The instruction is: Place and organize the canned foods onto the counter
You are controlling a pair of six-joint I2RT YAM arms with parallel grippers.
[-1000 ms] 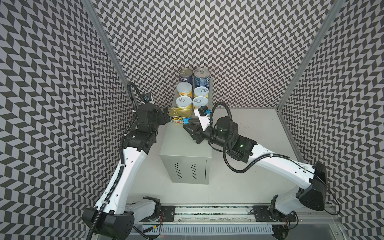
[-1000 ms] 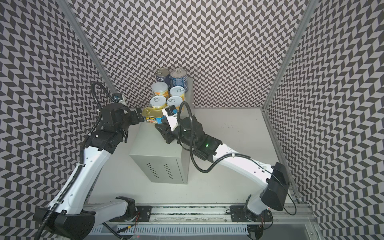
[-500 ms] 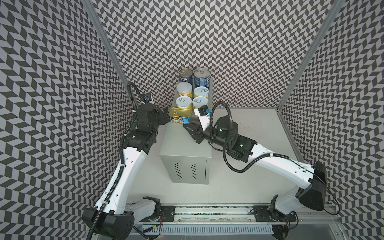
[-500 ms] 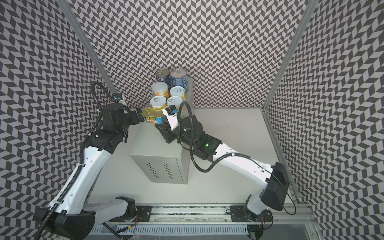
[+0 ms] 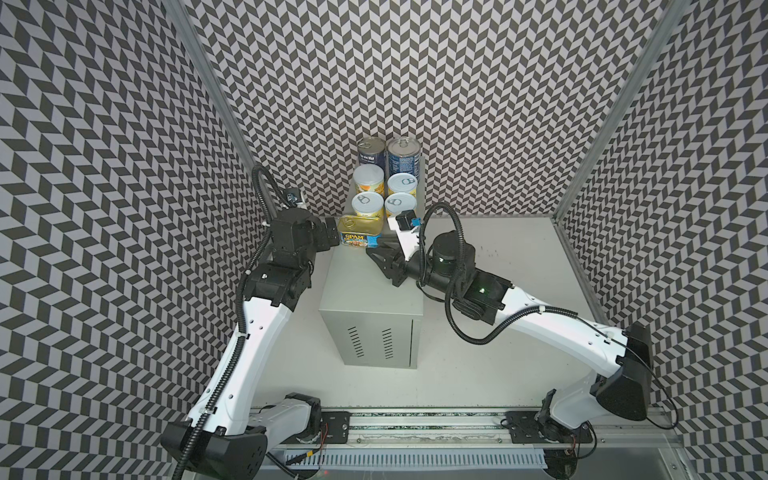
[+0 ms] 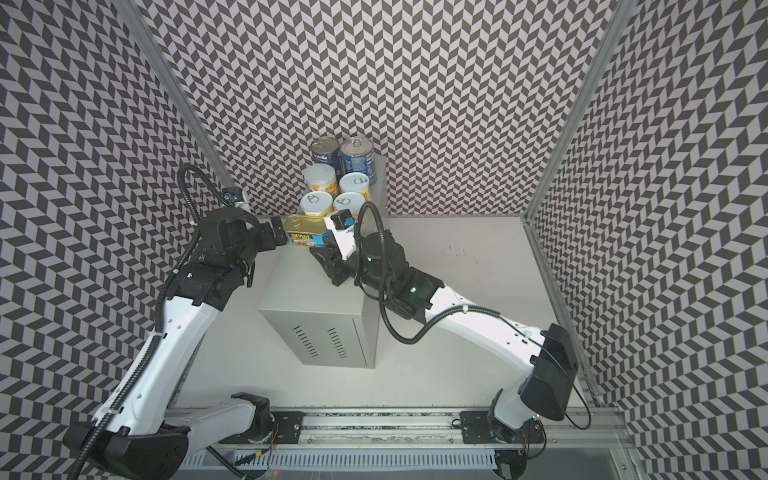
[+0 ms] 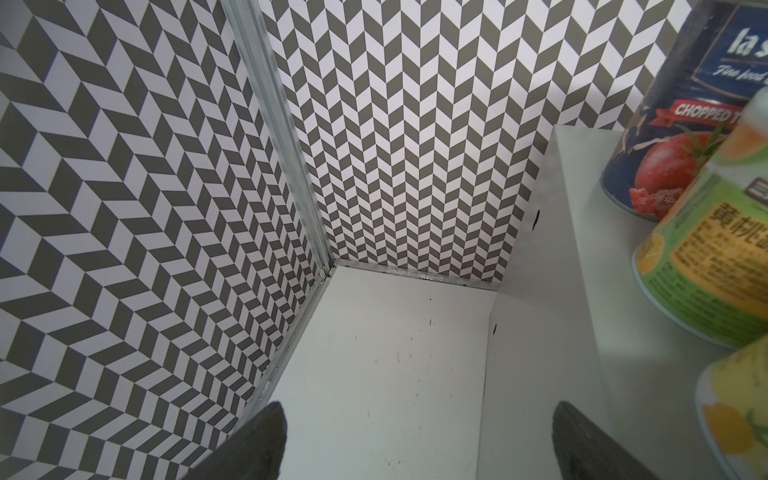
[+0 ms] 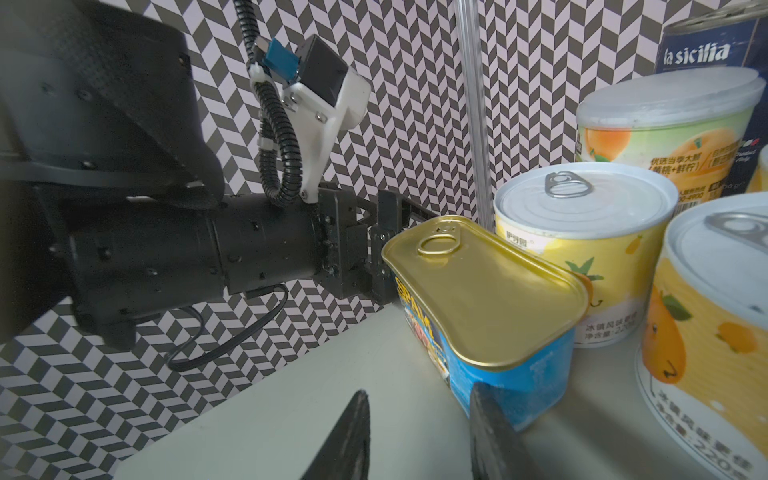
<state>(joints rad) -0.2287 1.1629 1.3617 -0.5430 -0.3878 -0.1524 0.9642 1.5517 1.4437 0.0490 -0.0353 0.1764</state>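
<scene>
My two arms (image 5: pixel 257 332) have white shells, black joints, ribbed black cables, and one green light (image 5: pixel 482 289) glowing.

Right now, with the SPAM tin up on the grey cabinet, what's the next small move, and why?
Probably back both grippers away. All seven cans stand on the counter, the SPAM tin in front of the fruit cans; the left gripper is open beside it and the right gripper is partly open and empty.

Chevron-patterned walls (image 5: pixel 415 62) enclose a white tabletop (image 5: pixel 498 249).
</scene>
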